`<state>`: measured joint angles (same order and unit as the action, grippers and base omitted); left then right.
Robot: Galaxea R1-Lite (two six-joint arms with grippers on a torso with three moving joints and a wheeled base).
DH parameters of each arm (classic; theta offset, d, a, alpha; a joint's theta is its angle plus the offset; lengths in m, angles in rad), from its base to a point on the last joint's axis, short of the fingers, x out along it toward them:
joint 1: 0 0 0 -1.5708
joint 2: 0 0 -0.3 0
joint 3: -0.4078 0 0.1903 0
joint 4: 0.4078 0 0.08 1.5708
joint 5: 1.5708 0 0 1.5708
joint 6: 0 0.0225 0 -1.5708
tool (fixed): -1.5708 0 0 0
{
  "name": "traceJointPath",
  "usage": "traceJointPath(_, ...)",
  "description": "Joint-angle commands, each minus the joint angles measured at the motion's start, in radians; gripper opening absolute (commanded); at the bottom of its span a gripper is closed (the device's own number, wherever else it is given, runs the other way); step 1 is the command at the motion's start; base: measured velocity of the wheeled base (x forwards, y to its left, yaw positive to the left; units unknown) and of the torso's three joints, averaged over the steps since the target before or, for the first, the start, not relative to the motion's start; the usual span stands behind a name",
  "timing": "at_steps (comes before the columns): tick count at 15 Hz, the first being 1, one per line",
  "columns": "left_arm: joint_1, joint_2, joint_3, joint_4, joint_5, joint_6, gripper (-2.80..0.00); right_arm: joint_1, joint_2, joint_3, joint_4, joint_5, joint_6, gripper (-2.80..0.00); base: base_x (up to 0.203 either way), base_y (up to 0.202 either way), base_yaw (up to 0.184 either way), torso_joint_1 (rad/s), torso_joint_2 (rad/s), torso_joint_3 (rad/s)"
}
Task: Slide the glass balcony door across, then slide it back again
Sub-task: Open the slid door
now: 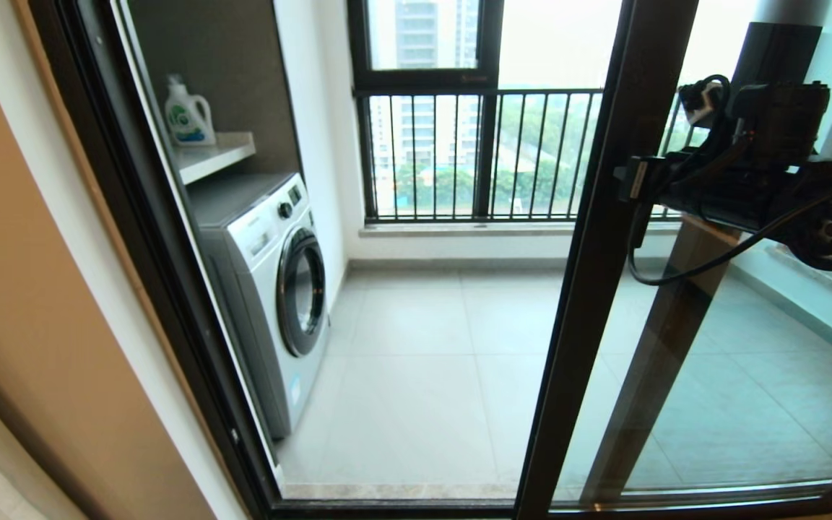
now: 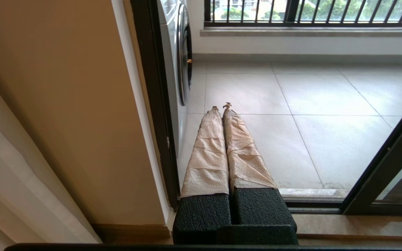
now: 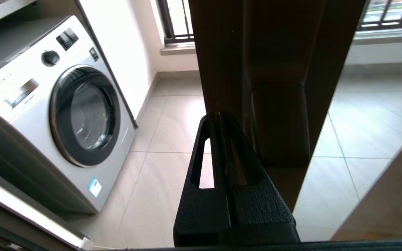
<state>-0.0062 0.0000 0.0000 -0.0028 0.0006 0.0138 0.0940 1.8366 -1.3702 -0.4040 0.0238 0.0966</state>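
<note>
The glass balcony door stands on the right, its dark-brown edge upright slanting down the middle of the doorway, with the left half open. My right gripper reaches in from the right at mid height. It is shut and empty, with its black fingertips against the upright's side that faces the opening, just beside the dark bar handle. My left gripper hangs low by the left door jamb; its tape-wrapped fingers are shut on nothing. It does not show in the head view.
A white washing machine stands at the balcony's left under a shelf with a detergent bottle. The window with the black barred railing closes the far side. The floor track runs along the threshold. A beige wall is on the left.
</note>
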Motion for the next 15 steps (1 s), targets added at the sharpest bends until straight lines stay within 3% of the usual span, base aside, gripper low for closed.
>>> traceJointPath(1,0.000,0.002,0.000,0.000,0.001,0.000,-2.80,-0.018,-0.032,0.029,-0.004,0.006,0.002,-2.80,0.000,0.000,0.000,0.000,0.00,0.000)
traceJointPath(8,0.000,0.002,0.000,0.000,0.001,0.000,-2.80,-0.089,-0.092,0.080,-0.003,0.064,0.005,-2.80,0.000,0.000,0.000,0.000,0.00,0.000)
traceJointPath(15,0.000,0.002,0.000,0.000,-0.001,0.000,-2.80,0.037,-0.107,0.104,-0.003,0.074,0.003,-2.80,0.000,0.000,0.000,0.000,0.00,0.000)
